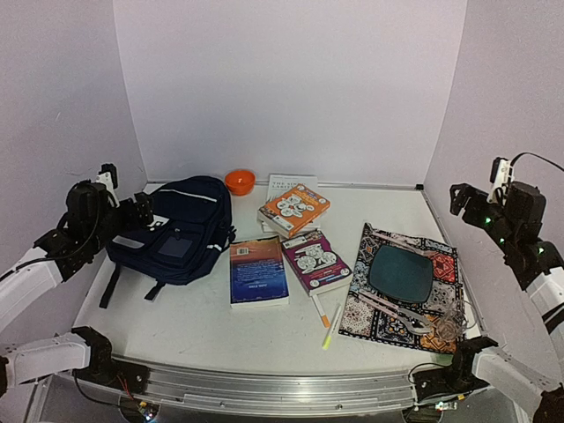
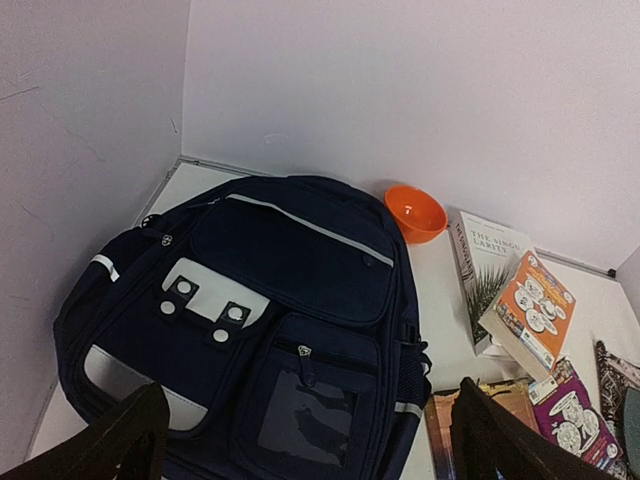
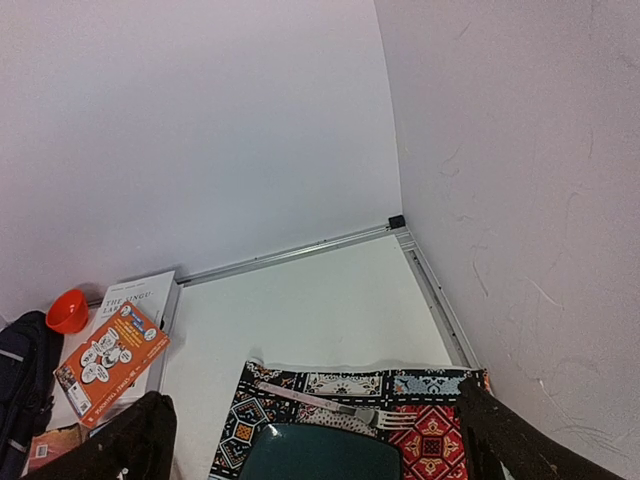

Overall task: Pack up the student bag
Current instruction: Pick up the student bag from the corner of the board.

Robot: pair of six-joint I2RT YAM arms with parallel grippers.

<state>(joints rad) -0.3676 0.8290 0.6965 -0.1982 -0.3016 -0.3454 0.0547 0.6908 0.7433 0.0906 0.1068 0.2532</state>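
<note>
Item 1, the student bag (image 1: 176, 229): I see a navy backpack lying flat at the far left of the table (image 1: 203, 326), front pocket facing up, black straps trailing toward the near edge.

Item 2, the left gripper (image 2: 310, 400): I have it hovering above the bag with its fingers spread wide and nothing between them.

Item 3, the right gripper (image 3: 315, 395): raised at the right side over the placemat (image 1: 441, 264), fingers likewise wide apart and holding nothing.

Item 4, an orange bowl (image 1: 240, 181): just beside the bag's far end, near the back wall.

Item 5, books: an orange book (image 1: 294, 209) stacked on a white book (image 1: 291, 183); a purple book (image 1: 315, 261) nearer to me; a blue book (image 1: 258, 270) just beside the bag's right edge.

Item 6, a white pen (image 1: 319, 310) and a yellow highlighter (image 1: 331, 330): near the purple book's front corner.

Item 7, the patterned placemat: carries a dark teal plate (image 1: 401, 271), with a fork (image 1: 401, 240) on its far side and a spoon (image 1: 397, 310) on its near side.
</note>
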